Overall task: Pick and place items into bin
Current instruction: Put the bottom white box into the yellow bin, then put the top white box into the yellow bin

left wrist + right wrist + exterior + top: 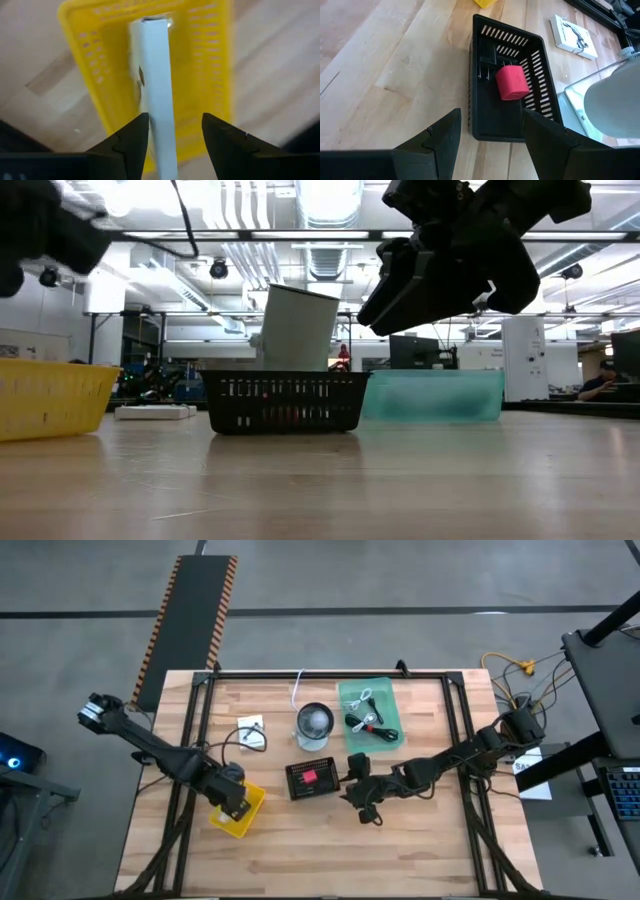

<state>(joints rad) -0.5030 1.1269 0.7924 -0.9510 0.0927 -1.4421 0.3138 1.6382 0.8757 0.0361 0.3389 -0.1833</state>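
My left gripper (pixel 235 802) (pixel 175 135) hovers open over the yellow bin (pixel 240 815) (pixel 210 65). A white packet (pixel 157 85) stands edge-on between its fingers and reaches down into the bin. My right gripper (pixel 360 790) (pixel 490 135) (pixel 430 275) is open in the air, just right of the black bin (pixel 310 780) (pixel 510 85). That bin holds a red cube (pixel 511 83) and a dark pronged piece (pixel 487 67). A second white packet (pixel 251 732) lies flat on the table. Black and white cables (pixel 368 718) lie in the teal tray (pixel 385 695). My left gripper comes from above, pointing down into the yellow bin. The white packet's long side (pixel 150 125) runs close along one finger (pixel 135 137), and a gap shows at the other finger. Whether that finger touches the packet, I cannot tell.
The round white lamp-like device stands behind the black bin, between the packet and the teal tray. A white cable (pixel 298 690) trails toward the far edge. Bare wood stretches along the near side of the table (pixel 330 860).
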